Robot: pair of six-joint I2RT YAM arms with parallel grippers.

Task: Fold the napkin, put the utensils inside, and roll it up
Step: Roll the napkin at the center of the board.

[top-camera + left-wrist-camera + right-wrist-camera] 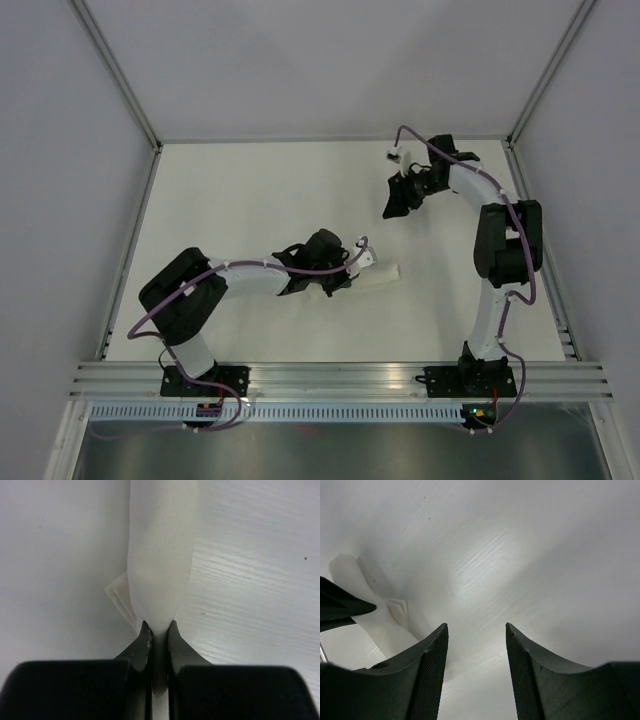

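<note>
Napkin (162, 555): white, rolled into a long soft tube that runs straight up the picture.
Left hand (159, 626): black, pinching the napkin tight partway along its length.
Loose corner (120, 597): thin layers poke out on the roll's left side.
Bench (250, 580): white, under it all.

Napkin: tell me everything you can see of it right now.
The napkin is white, soft-looking cloth or paper, rolled into a narrow tube lying flat on the table near its middle. The left tool is shut on the roll between its ends, and both ends stick out past the fingers. A loose layered corner sticks out beside the pinched place. What it wraps, if anything, is hidden.
</note>
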